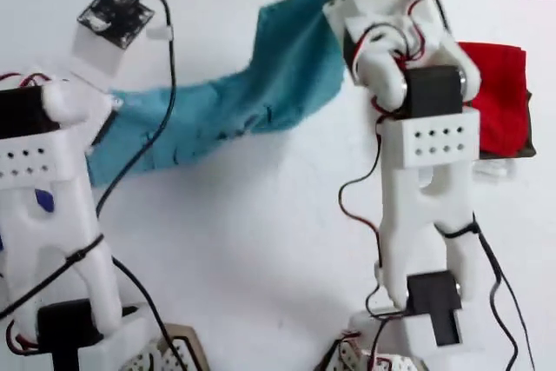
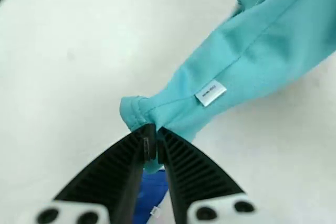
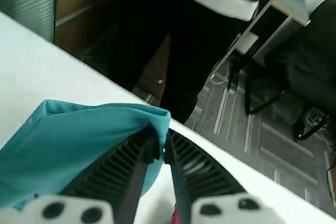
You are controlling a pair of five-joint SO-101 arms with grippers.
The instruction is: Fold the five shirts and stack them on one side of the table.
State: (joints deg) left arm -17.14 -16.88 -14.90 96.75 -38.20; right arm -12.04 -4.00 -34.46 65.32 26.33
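In the high view a teal shirt [image 1: 261, 93] is stretched across the white table [image 1: 261, 249], running from the middle left of the frame up to the top centre, and it looks lifted toward its upper end. The left gripper [image 2: 149, 135] is pressed together on 1 bunched end of this shirt; in the left wrist view its 2 black ribbed fingers [image 2: 118, 169] meet on a wad of teal cloth, and a small white label [image 2: 210, 93] shows on a seam just beyond them. The right gripper [image 3: 160, 142] pinches the other end, its fingers [image 3: 197, 169] closed on a fold of teal fabric at the far edge of the table. In the high view the left arm stands at the lower left and the right arm rises from the bottom right to the top centre. A folded red shirt [image 1: 499, 93] lies at the right edge of the frame, partly behind the right arm, on top of a darker layer [image 1: 512, 155] whose edge shows beneath it.
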